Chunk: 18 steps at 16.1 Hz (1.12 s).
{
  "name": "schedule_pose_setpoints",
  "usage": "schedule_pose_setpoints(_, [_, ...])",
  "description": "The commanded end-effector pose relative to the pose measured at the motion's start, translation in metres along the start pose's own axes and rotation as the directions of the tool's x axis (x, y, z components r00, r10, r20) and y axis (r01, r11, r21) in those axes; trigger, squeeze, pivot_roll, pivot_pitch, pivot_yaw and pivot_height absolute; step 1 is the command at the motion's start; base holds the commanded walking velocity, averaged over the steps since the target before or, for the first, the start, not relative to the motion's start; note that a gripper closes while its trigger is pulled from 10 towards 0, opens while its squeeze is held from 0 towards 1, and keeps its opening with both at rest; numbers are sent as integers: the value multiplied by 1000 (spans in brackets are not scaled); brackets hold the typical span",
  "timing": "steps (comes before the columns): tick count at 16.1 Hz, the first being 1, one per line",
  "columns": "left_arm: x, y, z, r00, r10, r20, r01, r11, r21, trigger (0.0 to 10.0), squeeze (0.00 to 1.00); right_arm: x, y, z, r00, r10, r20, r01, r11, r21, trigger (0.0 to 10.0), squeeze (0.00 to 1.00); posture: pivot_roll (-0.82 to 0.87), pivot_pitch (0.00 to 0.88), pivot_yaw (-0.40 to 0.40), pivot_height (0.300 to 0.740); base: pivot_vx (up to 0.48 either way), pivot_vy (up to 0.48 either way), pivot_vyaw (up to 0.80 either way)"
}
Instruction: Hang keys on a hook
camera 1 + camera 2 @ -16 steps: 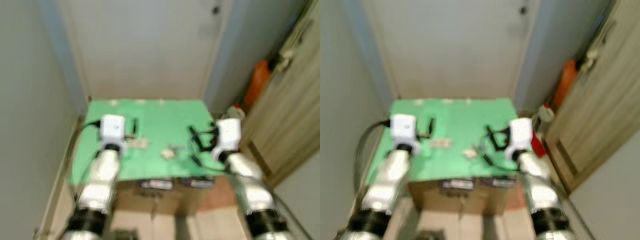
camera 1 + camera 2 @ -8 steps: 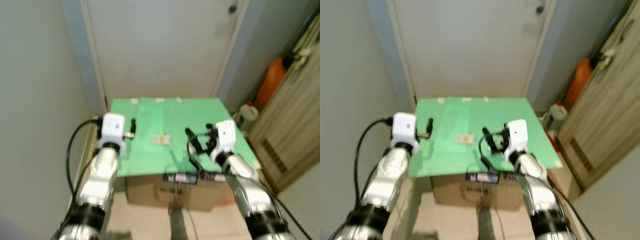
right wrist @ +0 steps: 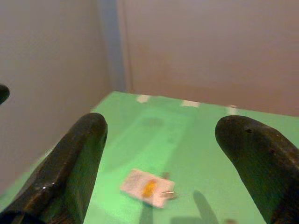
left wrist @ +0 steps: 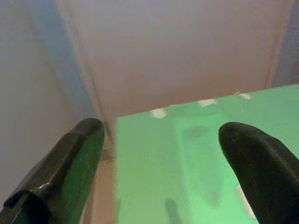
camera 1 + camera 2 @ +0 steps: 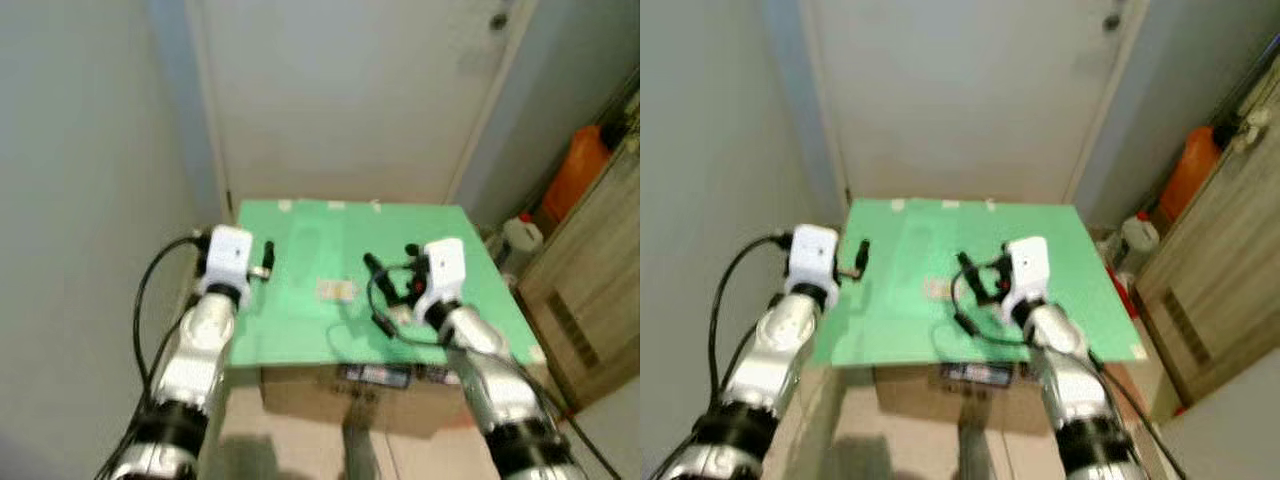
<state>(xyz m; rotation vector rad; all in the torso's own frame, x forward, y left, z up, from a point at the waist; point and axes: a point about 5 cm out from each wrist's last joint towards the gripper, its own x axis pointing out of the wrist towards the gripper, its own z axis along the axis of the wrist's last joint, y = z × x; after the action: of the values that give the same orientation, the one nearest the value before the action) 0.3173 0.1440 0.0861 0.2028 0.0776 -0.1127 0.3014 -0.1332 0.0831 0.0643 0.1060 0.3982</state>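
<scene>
Flat white hook plate (image 3: 148,188) on smooth green board (image 5: 300,330), cardboard box (image 5: 320,395) beneath

spread tool (image 3: 159,154) — hook plate between

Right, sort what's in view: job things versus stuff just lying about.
For the job:
- keys and a white hook plate, lying on the green table top
- right gripper, open, aimed at the hook plate
- left gripper, open

Just lying about:
- orange jug
- white bottle
- cardboard box
- door

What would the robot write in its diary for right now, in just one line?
phase: approach | keys: lying on green table, not picked up | left gripper: open, above table | right gripper: open, facing hook plate | hook: on its white plate on green table
</scene>
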Motion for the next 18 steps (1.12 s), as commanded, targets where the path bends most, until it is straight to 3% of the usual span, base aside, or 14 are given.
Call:
schedule_pose_setpoints(1, [3, -11, 7, 999, -44, 17, 44, 999, -5, 10000, 0, -5, -9, 2, 999, -32, 7, 32, 999, -21, 10000, 0, 6, 0, -18, 740, 480, 0, 0])
schedule_pose_setpoints(6, [6, -15, 7, 996, -88, 11, 88, 995, 52, 10000, 0, -6, -7, 0, 999, -32, 4, 32, 999, -15, 10000, 0, 4, 0, -13, 740, 480, 0, -250])
schedule_pose_setpoints(8, [11, -14, 4, 997, -72, -20, 73, 996, 54, 10000, 0, -7, -6, -1, 1000, -27, 3, 27, 999, -19, 10000, 0, 5, 0, -13, 740, 0, 0, 0])
schedule_pose_setpoints(11, [19, -25, -1, 991, -128, -47, 130, 990, 46, 10000, 0, -11, -7, 0, 1000, -24, 0, 24, 999, -28, 10000, 0, -34, 0, -29, 740, 0, 0, 0])
schedule_pose_setpoints(15, [23, -51, -2, 982, -183, -55, 184, 983, 1, 10000, 0, -38, -22, -1, 998, -44, -40, 40, 996, -73, 10000, 0, -111, 0, -36, 740, 0, 0, 0])
schedule_pose_setpoints(18, [11, -77, -21, 961, -257, -100, 253, 966, -47, 10000, 0, -52, -30, 1, 996, -71, -51, 67, 994, -84, 10000, 0, -147, 12, -44, 740, 0, 0, 0])
